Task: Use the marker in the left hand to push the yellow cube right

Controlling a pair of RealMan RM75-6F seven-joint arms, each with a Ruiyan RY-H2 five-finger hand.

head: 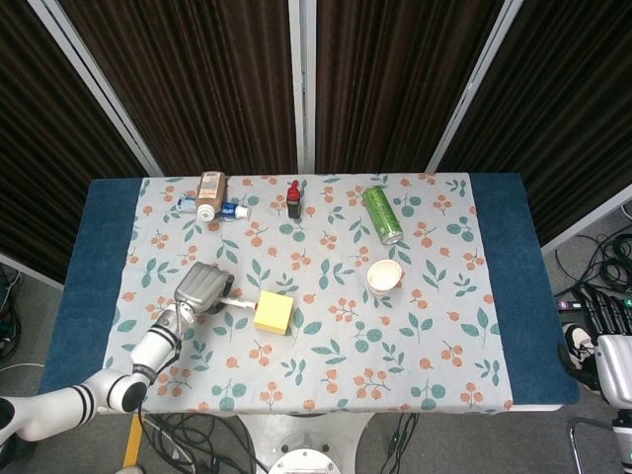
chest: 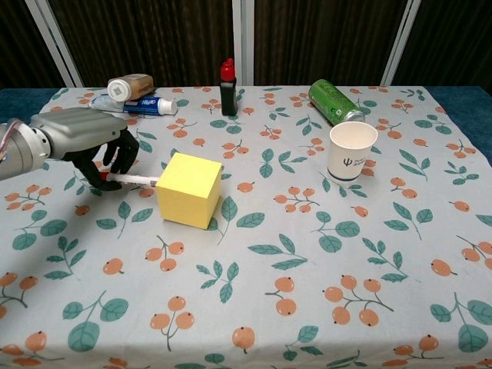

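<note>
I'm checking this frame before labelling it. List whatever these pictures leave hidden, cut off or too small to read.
- Marker: its rear is buried in the left hand in the chest view; in the head view it is only a thin sliver.
- Marker tip against the yellow cube: the cube's edge hides the contact.
- Right hand: cut off by the head view's right edge, absent from the chest view; its pose is unclear.
- Paper cup logo: too small to read.
</note>
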